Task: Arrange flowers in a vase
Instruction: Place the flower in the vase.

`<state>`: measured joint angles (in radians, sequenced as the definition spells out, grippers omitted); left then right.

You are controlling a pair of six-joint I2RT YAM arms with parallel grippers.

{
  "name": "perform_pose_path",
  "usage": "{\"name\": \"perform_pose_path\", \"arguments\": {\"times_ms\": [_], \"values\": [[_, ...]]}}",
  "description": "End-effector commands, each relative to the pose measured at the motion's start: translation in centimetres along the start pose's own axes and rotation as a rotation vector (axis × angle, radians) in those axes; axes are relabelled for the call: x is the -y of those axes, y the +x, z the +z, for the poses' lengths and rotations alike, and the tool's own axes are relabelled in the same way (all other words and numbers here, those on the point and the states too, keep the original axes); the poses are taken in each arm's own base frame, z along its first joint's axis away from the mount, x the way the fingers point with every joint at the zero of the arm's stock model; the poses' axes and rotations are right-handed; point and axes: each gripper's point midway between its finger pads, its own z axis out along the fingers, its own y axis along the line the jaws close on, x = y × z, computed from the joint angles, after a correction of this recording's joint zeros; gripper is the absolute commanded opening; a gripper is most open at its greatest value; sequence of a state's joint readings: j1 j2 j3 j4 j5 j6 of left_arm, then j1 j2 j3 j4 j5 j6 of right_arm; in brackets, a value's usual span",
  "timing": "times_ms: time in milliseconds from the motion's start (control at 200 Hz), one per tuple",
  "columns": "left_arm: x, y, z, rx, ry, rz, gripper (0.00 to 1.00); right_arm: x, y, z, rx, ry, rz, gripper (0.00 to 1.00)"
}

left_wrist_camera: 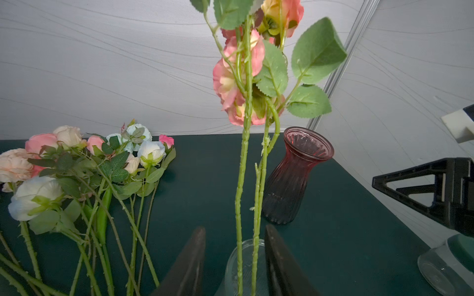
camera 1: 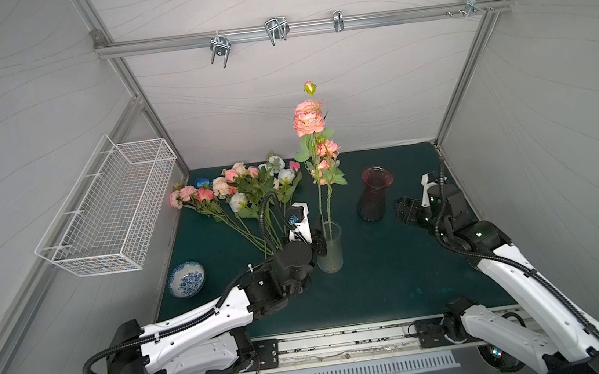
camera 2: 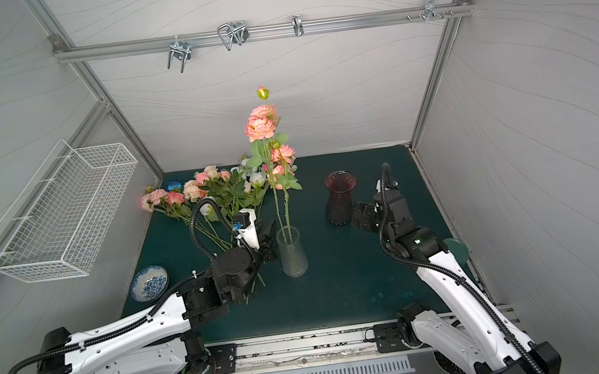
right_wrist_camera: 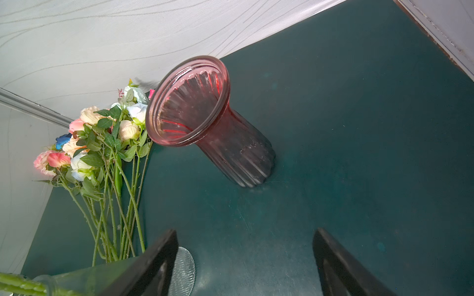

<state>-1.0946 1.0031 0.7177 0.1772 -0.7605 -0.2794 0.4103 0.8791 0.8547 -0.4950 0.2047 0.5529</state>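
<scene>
Left gripper [left_wrist_camera: 235, 227] low beside the tall clear glass vase [camera 1: 330, 253], black fingers [left_wrist_camera: 192, 261] parted on both sides of two thorny green stems [left_wrist_camera: 239, 192] just above the vase mouth, a gap on each side, nothing squeezed. Stems upright inside this clear vase, with pink-peach rose blooms [camera 1: 308, 121] and one closed bud [camera 1: 310, 87] high above the rim. Vase itself upright on the dark green mat [camera 1: 379, 294], near the middle, visible in both top views.

Other flowers [camera 1: 248, 190] flat on the mat at the far left side: pink, peach, white and pale blue heads toward the back wall, long stems fanned toward the left arm. One deep blue rose [camera 1: 202, 182] at the back edge of this bunch.

More to the right, dark red ribbed glass vase [camera 1: 373, 195], upright, well apart from the clear one. Near it the right gripper [right_wrist_camera: 245, 230], jaws wide apart, only mat between them, no contact with the red glass.

Blue-and-white patterned bowl [camera 1: 187, 279] at the left edge of the mat. White wire basket [camera 1: 109, 213] on the left wall.
</scene>
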Motion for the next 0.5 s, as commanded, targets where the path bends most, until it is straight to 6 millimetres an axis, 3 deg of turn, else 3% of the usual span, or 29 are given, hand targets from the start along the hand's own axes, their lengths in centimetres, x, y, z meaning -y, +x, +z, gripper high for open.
{"name": "perform_pose_path", "arguments": {"times_ms": [0, 495], "values": [[-0.7, -0.7, -0.6, 0.020, -0.024, -0.047, 0.42, 0.3, 0.4, -0.3, -0.009, 0.004, 0.009, 0.85], [-5.3, -3.1, -4.1, 0.049, -0.110, -0.169, 0.52, -0.2, 0.6, -0.5, -0.023, -0.021, 0.002, 0.88]]}}
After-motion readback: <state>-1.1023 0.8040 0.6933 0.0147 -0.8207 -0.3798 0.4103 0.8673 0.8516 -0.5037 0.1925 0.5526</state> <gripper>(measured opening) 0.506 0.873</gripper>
